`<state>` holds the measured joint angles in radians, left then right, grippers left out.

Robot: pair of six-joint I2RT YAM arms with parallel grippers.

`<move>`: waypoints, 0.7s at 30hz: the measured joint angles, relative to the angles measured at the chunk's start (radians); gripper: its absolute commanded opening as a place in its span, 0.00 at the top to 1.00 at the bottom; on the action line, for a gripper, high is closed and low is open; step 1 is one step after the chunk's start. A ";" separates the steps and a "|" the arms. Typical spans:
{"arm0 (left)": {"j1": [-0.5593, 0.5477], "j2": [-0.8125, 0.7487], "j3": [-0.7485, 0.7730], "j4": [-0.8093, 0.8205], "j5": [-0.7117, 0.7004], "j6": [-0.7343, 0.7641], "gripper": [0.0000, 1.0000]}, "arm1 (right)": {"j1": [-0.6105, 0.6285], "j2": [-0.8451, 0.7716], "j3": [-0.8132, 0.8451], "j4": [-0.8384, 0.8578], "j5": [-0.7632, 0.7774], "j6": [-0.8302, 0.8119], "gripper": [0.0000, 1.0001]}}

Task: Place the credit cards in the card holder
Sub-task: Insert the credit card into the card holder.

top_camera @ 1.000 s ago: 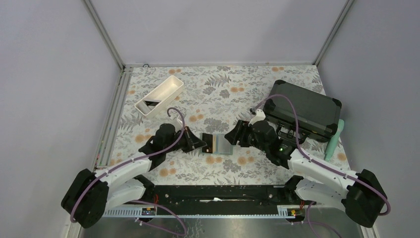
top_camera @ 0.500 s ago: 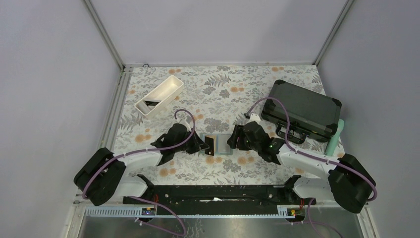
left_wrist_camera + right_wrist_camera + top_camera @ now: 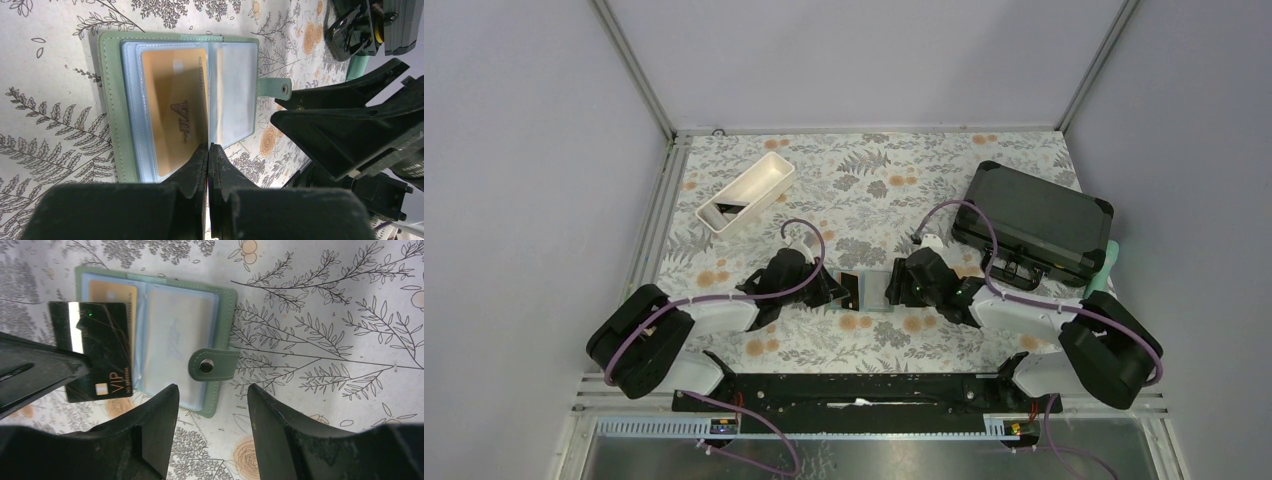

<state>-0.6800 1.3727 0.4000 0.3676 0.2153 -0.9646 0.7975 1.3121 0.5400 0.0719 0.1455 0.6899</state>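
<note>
Sage-green card holder (image 3: 226, 305) lies open on the floral table (image 3: 874, 190) between the two arms, a gold card (image 3: 172, 110) seated in one pale blue pocket. The left gripper (image 3: 208, 150) is clamped on a dark card (image 3: 97, 350), tilted over the open pockets. The right gripper (image 3: 210, 390) stands jaws apart beside the snap tab (image 3: 206, 366). With nothing pinning it, the holder could slide under a push, or the card could miss the pocket mouth.

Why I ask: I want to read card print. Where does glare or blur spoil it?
Right wrist: a bright reflection crosses the dark card, VIP print legible; right gripper's fingers blurred. Left wrist: sleeve sheen softens the gold card. Top external: sharp, but cards too small to read.
</note>
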 measured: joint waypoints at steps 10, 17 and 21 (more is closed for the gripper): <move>0.000 0.011 0.015 0.000 0.000 0.033 1.00 | 0.000 0.111 0.027 0.047 0.021 -0.034 0.49; 0.000 0.043 0.021 0.003 0.006 0.042 1.00 | 0.000 0.135 0.035 0.054 0.039 -0.044 0.61; 0.000 0.065 0.031 0.020 0.016 0.044 1.00 | 0.000 0.153 0.041 0.067 0.055 -0.047 0.69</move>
<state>-0.6800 1.4380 0.4309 0.3874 0.2317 -0.9207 0.7975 1.4651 0.5812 0.1387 0.2005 0.6430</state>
